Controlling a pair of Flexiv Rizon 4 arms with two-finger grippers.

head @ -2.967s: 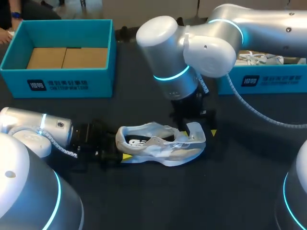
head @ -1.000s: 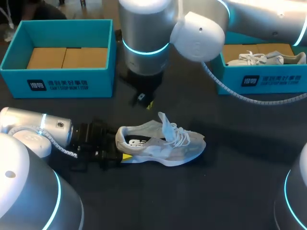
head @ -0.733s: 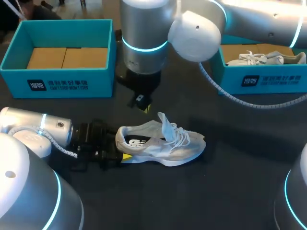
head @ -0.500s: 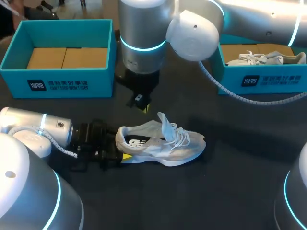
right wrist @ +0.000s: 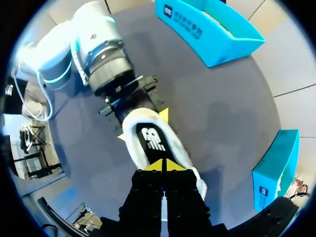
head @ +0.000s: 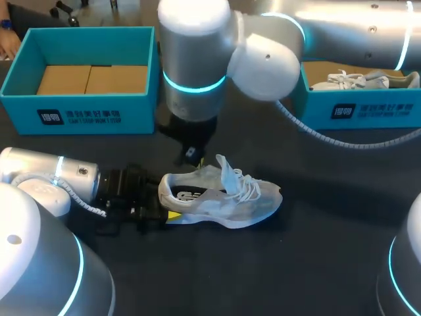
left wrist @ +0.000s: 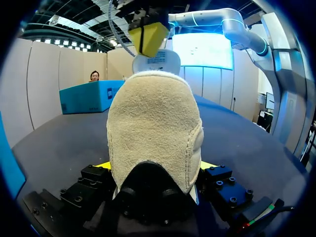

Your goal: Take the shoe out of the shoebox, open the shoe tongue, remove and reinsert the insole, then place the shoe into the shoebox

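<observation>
One shoe (head: 227, 197), heel pinched in left end effector (left wrist: 155, 170); right end effector (right wrist: 163, 166) pressed together above.

Left tool (head: 163, 205) clamps shoe (head: 227, 199) — right tool (right wrist: 163, 166) hovers, closed.

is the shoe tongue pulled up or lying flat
Pulled up: the tongue stands upright out of the shoe, and the insole shows through the opening.
</observation>
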